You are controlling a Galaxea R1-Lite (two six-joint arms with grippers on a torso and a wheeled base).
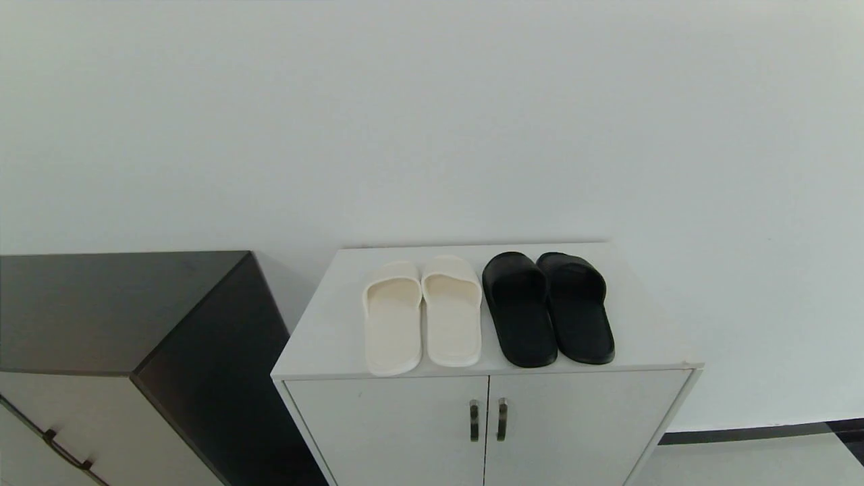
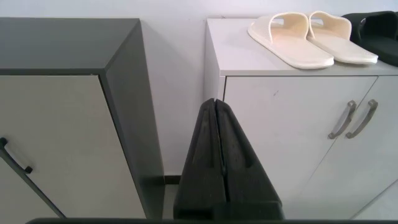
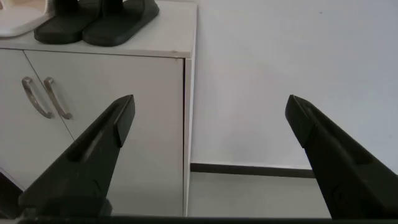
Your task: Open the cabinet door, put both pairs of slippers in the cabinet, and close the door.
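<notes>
Plain wall (image 1: 432,121) behind, pale floor (image 1: 742,466) below. Against the wall: cabinet (image 1: 317,337), white, left door (image 1: 385,432) and right door (image 1: 580,425) both shut. Bar handles side by side at the centre seam: left handle (image 1: 474,420), right handle (image 1: 501,419). On top: cream slippers (image 1: 422,314), pair touching. Black slippers (image 1: 548,309) just beside them toward the robot's right. All toes to the wall, heels at the front edge. Dark cabinet (image 1: 135,310) off to the left, apart, probably not the target.

Left tool (image 2: 215,109): pressed together, carrying nothing, low in front of the gap between the two cabinets. Right tool (image 3: 210,106): spread wide, carrying nothing, low off the cabinet's right front corner.

Handling, as a guess:
- Slippers: probably moulded foam or rubber, so light, soft, bendy. Matte, so likely decent grip. Nothing fragile.
- Likely to flex and droop if pinched at a thin sole edge. Better to take the strap band over the toes, or clamp the two touching inner walls to lift a pair in one go.
- Handles: seemingly rigid metal, slim, with clearance behind. Best to pinch or hook mid-bar and pull along the door's arc, not straight out.
- Doors: probably light. Catch or magnet, cannot tell.

Door first; not yet opened, slippers untouched.
</notes>
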